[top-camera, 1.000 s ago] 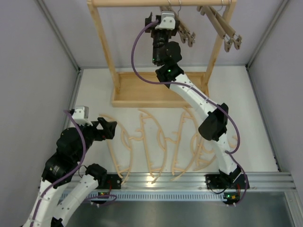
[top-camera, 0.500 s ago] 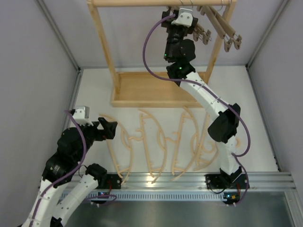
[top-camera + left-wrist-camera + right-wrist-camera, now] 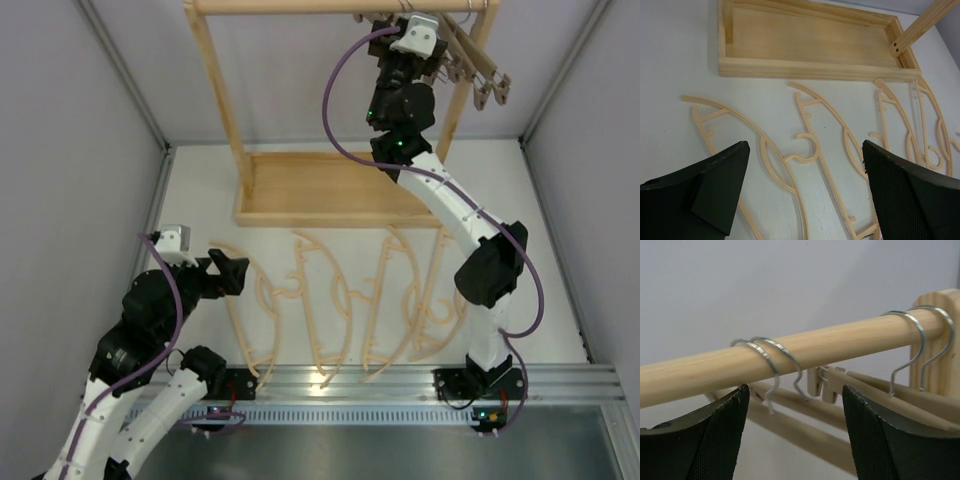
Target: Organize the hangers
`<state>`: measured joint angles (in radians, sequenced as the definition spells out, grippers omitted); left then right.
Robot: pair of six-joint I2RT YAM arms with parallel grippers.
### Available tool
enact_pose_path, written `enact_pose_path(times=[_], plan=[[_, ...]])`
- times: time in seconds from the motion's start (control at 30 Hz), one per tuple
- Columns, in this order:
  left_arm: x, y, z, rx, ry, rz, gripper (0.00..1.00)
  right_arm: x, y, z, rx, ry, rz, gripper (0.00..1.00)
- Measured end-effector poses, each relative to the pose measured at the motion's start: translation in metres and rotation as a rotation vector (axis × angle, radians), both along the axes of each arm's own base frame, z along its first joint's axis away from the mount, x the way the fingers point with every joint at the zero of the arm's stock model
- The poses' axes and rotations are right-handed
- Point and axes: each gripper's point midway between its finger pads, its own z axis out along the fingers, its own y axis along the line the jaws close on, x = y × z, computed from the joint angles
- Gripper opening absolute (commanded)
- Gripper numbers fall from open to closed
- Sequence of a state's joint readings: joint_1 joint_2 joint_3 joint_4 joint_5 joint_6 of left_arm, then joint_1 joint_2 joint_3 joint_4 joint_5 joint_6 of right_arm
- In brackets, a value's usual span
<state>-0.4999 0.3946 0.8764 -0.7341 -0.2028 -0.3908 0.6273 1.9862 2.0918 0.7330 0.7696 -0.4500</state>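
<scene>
- While the right jaws stand partly apart under the rod (image 3: 805, 347), two wire hooks (image 3: 771, 352) sit between them; whether they grip the clamp bars (image 3: 785, 432) is unclear.
- Two more hooks (image 3: 920, 335) hang near the rod's end.
- Left jaws gape wide, empty, over four curved hangers (image 3: 815, 147) on the table (image 3: 670, 50).

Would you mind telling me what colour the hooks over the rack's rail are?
Silvery grey; the hooks show best in the right wrist view.

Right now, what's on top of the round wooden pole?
Four thin metal hooks loop over the pale round wooden pole, in two pairs. Their brown wooden clamp bars hang below, partly covered by the black fingers.
</scene>
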Motion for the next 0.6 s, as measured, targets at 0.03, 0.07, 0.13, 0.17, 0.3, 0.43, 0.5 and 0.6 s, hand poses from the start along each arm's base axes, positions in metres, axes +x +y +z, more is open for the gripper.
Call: enact_pose_path(times=[0.03, 0.07, 0.13, 0.17, 0.3, 0.43, 0.5, 0.6], plan=[[0.0, 0.0, 0.0, 0.0, 0.0, 0.0, 0.98, 0.0, -0.007, 0.001, 0.006, 0.001, -0.014, 0.72], [0.0, 0.0, 0.0, 0.001, 0.001, 0.0, 0.98, 0.0, -0.013, 0.001, 0.012, 0.005, -0.03, 0.72], [0.0, 0.0, -0.001, 0.001, 0.001, -0.001, 0.98, -0.001, -0.025, 0.001, 0.021, 0.01, -0.055, 0.72], [0.0, -0.001, -0.001, 0.001, 0.001, -0.003, 0.98, -0.001, -0.03, 0.0, 0.025, 0.014, -0.064, 0.72], [0.0, -0.001, -0.001, 0.001, 0.001, -0.006, 0.98, -0.006, -0.045, 0.0, 0.035, 0.016, -0.084, 0.72], [-0.001, -0.002, -0.001, 0.001, 0.001, -0.009, 0.98, -0.01, -0.051, 0.001, 0.045, 0.013, -0.093, 0.72], [-0.001, -0.002, -0.001, 0.001, 0.001, -0.009, 0.98, -0.013, -0.053, 0.003, 0.055, 0.005, -0.096, 0.72], [-0.001, -0.002, -0.001, 0.0, 0.001, -0.008, 0.98, -0.017, -0.057, 0.004, 0.069, -0.003, -0.103, 0.72]])
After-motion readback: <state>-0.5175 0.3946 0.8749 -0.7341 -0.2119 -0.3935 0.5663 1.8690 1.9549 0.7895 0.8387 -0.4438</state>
